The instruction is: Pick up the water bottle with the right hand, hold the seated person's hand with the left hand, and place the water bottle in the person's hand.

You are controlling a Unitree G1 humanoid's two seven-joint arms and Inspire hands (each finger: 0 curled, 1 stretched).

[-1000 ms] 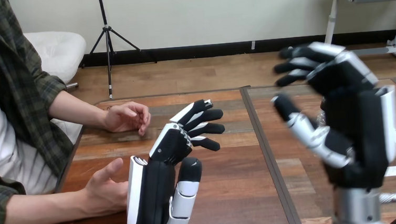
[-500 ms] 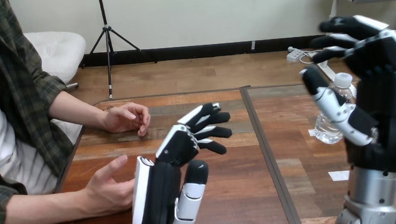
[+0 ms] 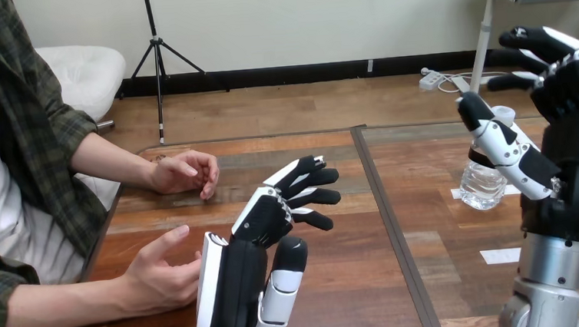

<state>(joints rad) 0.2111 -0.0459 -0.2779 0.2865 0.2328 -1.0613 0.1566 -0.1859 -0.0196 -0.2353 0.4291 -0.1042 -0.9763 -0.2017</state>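
A clear plastic water bottle (image 3: 479,185) with a white cap stands upright on the right half of the brown wooden table (image 3: 356,282). The robot's right hand (image 3: 571,167) is raised just beside it, fingers spread and bent, its thumb crossing in front of the bottle without clasping it. The left hand (image 3: 237,279) is at the table's near edge, fingers apart and relaxed. The person's nearer hand (image 3: 156,277) lies open just beside its back; whether they touch cannot be told. The person's farther hand (image 3: 183,171) rests loosely curled near the far left corner.

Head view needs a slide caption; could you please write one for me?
Open right hand poised beside the water bottle; open left hand beside the person's near hand.
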